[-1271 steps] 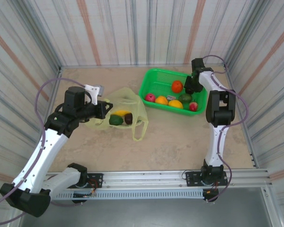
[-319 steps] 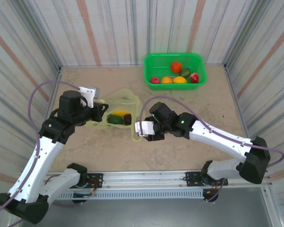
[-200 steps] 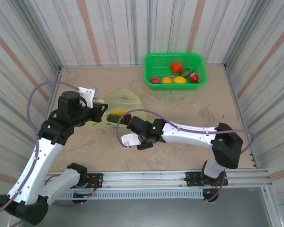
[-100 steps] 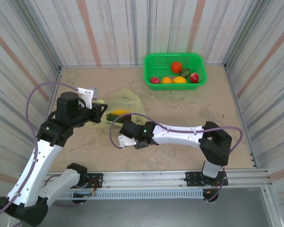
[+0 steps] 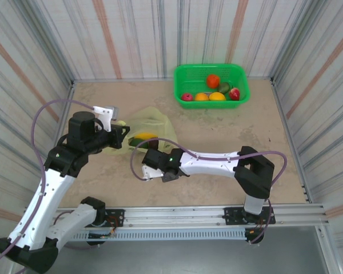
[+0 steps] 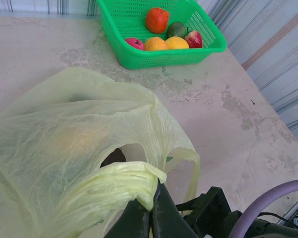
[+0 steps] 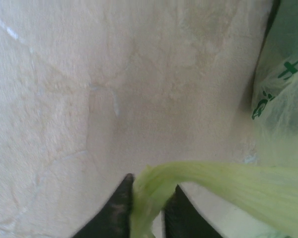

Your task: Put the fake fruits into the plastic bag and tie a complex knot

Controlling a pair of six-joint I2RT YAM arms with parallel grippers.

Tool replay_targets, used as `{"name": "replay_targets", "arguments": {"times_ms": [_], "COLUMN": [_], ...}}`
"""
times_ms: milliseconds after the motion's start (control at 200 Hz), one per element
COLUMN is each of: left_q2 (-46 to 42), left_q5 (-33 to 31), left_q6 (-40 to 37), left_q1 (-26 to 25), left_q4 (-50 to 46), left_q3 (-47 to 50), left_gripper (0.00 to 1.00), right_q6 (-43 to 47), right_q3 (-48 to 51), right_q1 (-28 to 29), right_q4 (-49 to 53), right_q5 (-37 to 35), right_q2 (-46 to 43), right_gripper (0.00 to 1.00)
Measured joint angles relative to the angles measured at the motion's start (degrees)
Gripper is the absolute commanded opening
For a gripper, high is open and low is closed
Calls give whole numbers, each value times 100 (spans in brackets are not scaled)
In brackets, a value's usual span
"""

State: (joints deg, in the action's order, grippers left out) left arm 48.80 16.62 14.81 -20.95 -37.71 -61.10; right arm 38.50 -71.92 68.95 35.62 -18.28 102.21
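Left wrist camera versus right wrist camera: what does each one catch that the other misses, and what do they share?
Left wrist camera: the green basket of fruits, and the left pincer clamped on a bunched bag handle. Right wrist camera: the right pincer pinching a handle strip, plus green print on the plastic. Shared: the yellow-green bag and the table.

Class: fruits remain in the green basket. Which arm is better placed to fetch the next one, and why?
Right, probably: the basket stands on that arm's side of the table. Both arms' jaws pinch bag handles, so it must let go first.
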Motion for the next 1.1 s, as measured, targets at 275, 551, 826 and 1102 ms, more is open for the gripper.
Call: {"name": "replay_targets", "arguments": {"times_ms": [275, 551, 826, 1102], "left_q2": [372, 1104, 1589, 1869], "left_q5": [-24, -22, 90, 726], "left_q6": [0, -133, -179, 63], "left_q1": [103, 103, 103, 275], "left_q4": [15, 116, 192, 459], "left_q3": [-391, -1792, -2850, -3156], "left_gripper": [0, 0, 0, 0], "right_q6": [-1674, -3838, -4857, -5204], "right_q3": [-107, -1104, -2400, -3224], "right_q1": [-1497, -3056, -3504, -3637], "right_q4": [-621, -1569, -1294, -625], "right_q5": [1899, 3001, 3154, 2841], "right_q2": [-1198, -2260, -2079, -2041], "right_gripper": [3, 0, 0, 0]}}
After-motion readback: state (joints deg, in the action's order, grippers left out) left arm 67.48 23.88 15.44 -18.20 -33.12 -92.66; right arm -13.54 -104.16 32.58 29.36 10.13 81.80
